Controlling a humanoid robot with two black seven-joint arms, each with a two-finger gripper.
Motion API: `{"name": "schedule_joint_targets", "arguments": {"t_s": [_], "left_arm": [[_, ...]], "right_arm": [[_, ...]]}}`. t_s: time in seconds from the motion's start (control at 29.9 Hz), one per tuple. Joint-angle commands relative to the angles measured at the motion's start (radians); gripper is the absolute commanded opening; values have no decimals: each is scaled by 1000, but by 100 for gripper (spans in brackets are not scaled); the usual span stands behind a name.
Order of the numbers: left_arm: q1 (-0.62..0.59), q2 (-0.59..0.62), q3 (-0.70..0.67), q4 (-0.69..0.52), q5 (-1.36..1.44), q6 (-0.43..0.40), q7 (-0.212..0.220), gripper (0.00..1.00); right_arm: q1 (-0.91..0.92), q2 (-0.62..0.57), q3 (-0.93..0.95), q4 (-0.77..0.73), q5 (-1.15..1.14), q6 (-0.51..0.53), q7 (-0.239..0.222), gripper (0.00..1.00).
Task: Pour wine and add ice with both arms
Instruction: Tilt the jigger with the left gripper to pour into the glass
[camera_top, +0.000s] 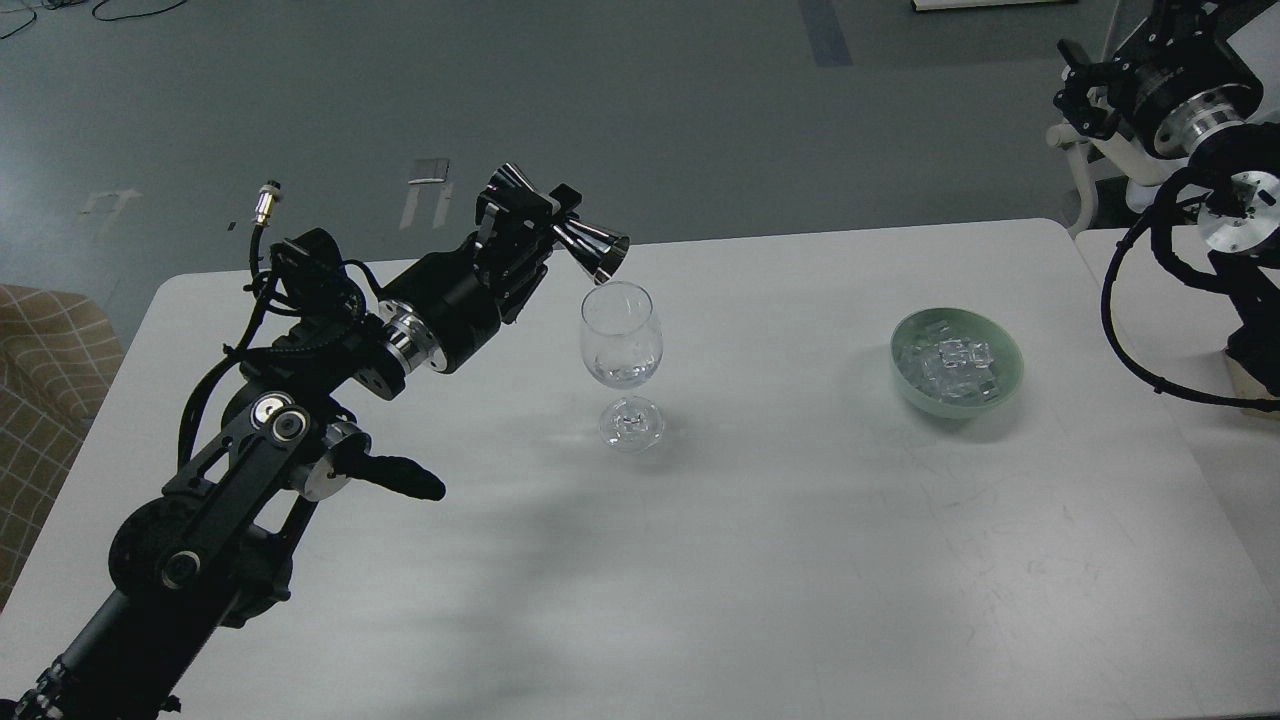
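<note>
Left tool (530, 235) clenched on one steel jigger (590, 243), tipped over the rim of one wine glass (621, 345) standing mid-bench (760, 540). Right of the glass, well apart, one green bowl (957, 362) holds the ice (950, 365), a heap of cubes too merged to count; judged slippery and light, best pinched across flat faces. Right tool (1085, 90), far right of the glass: open and empty.
</note>
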Motion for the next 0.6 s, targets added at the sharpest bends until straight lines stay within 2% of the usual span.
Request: {"name": "schedule_joint_targets", "arguments": {"t_s": [0.0, 0.33, 0.4, 0.47, 0.57], "left_arm": [[0, 7, 0, -1, 64, -1, 0, 15], [-25, 24, 42, -1, 171, 2, 6, 15], [-25, 24, 42, -2, 185, 3, 20, 15], [-25, 24, 42, -2, 205, 3, 72, 15], [-30, 25, 42, -5, 205, 3, 85, 15]], "right_arm": [[-5, -4, 0, 0, 0, 0, 1, 100], [0, -6, 0, 0, 0, 0, 1, 100], [0, -6, 0, 0, 0, 0, -1, 100], [0, -7, 0, 0, 0, 0, -1, 100], [-5, -7, 0, 0, 0, 0, 1, 100]]}}
